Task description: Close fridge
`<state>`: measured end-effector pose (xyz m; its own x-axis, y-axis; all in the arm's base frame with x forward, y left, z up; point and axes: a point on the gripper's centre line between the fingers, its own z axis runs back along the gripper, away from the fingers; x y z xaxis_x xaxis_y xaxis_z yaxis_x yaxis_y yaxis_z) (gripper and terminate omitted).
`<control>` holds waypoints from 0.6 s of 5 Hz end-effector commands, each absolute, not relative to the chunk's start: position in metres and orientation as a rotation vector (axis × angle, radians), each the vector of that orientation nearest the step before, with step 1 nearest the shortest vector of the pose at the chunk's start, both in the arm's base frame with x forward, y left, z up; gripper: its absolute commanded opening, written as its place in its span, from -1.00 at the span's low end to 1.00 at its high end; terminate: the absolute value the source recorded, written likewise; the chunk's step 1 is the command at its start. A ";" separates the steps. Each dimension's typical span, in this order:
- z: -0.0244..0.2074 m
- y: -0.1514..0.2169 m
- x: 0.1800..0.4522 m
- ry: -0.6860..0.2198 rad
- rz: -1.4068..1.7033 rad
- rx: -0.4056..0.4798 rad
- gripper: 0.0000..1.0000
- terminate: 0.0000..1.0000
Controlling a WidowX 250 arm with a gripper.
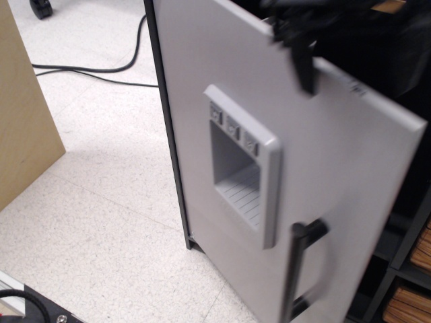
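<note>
The fridge (202, 101) stood before me on the speckled floor (94, 202), its light-grey door (323, 195) swung most of the way across the black cabinet but not flush; the free edge on the right stood out from the dark interior. The door's outer face was toward the camera, showing the recessed dispenser panel (241, 175) at mid-height and the black bar handle (296, 269) low on the right, upright and blurred.

My tool (306, 40) was at the top of the view, above and just behind the door's upper edge, toward the free side. It was dark and motion-blurred; one finger (304, 67) hung down over the door's top edge. I could not tell whether it was parted or closed, nor whether it touched the door.

A tan wooden panel (23, 114) stood at far left, well apart from the fridge. A black cable (87, 70) lay on the floor behind it.
</note>
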<state>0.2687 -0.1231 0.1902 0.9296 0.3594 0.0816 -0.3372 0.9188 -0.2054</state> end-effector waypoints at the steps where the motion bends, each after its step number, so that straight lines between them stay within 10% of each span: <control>1: 0.209 -0.124 0.249 -0.258 0.241 -0.194 1.00 -1.00; 3: 0.129 -0.120 0.247 -0.227 0.124 -0.060 1.00 -1.00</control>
